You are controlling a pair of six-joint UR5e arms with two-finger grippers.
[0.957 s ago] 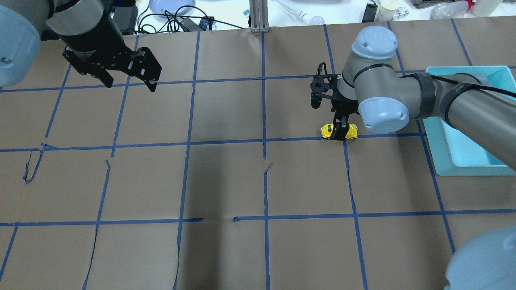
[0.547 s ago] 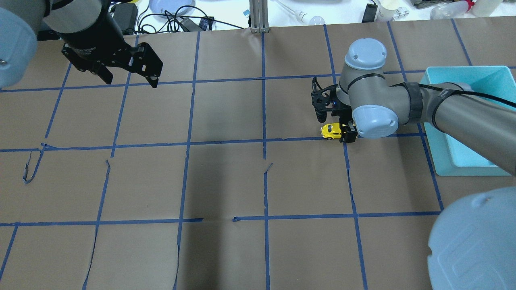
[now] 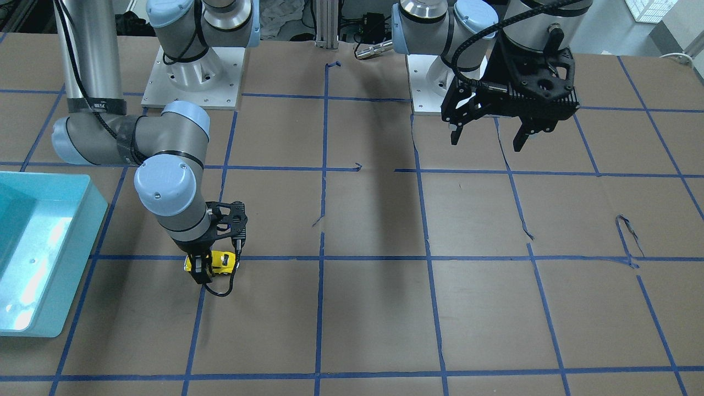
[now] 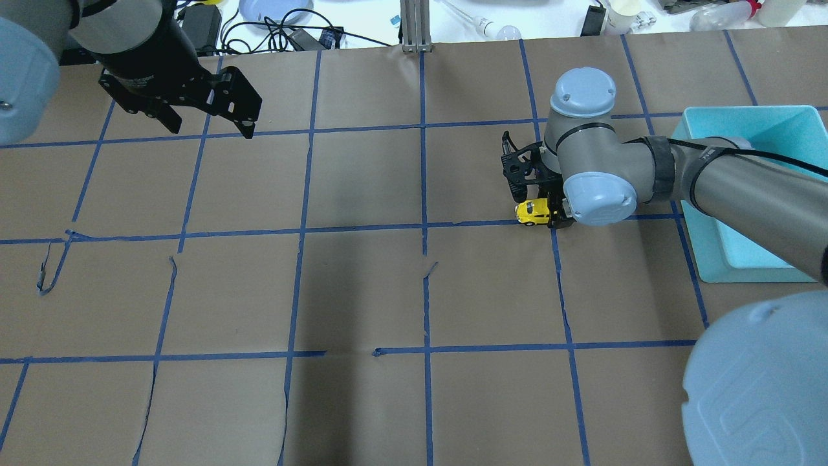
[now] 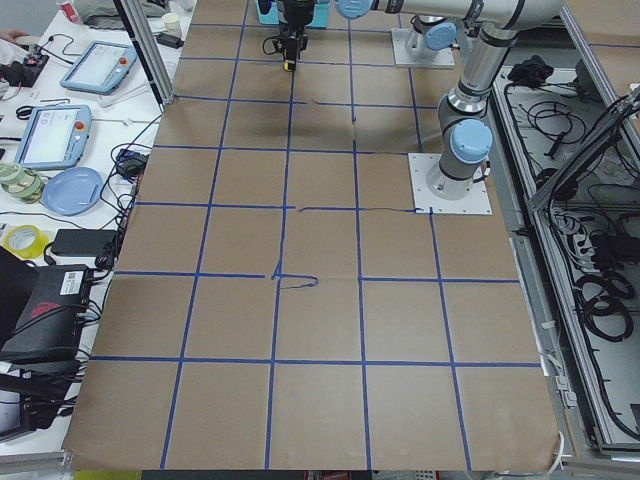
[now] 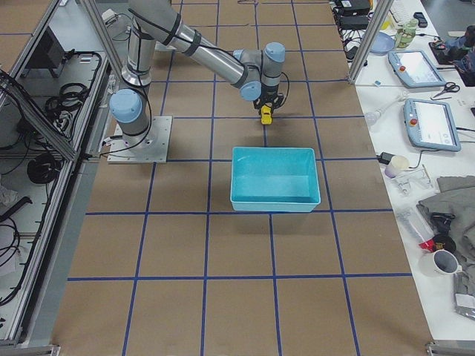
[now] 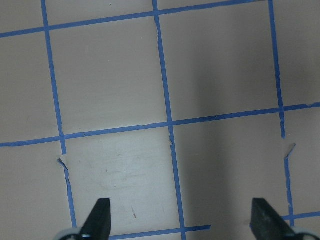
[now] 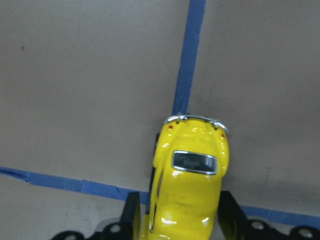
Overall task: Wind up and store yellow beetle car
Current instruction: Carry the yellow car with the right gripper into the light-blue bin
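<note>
The yellow beetle car stands on the brown paper at a blue tape crossing, right of the table's middle. My right gripper is down over it, closing on the car. In the right wrist view the car sits between the two fingers, wheels on the table. The front-facing view shows the car under the right gripper. My left gripper hangs open and empty above the far left of the table; it also shows in the left wrist view over bare paper.
A teal bin stands at the right edge, just beyond the right arm; it also shows in the front-facing view and the right side view. Blue tape lines grid the brown paper. Cables and clutter lie past the far edge.
The right wrist has swung down and left over the car, now covering its right part. The car stays at the same crossing. The left gripper has barely moved.
</note>
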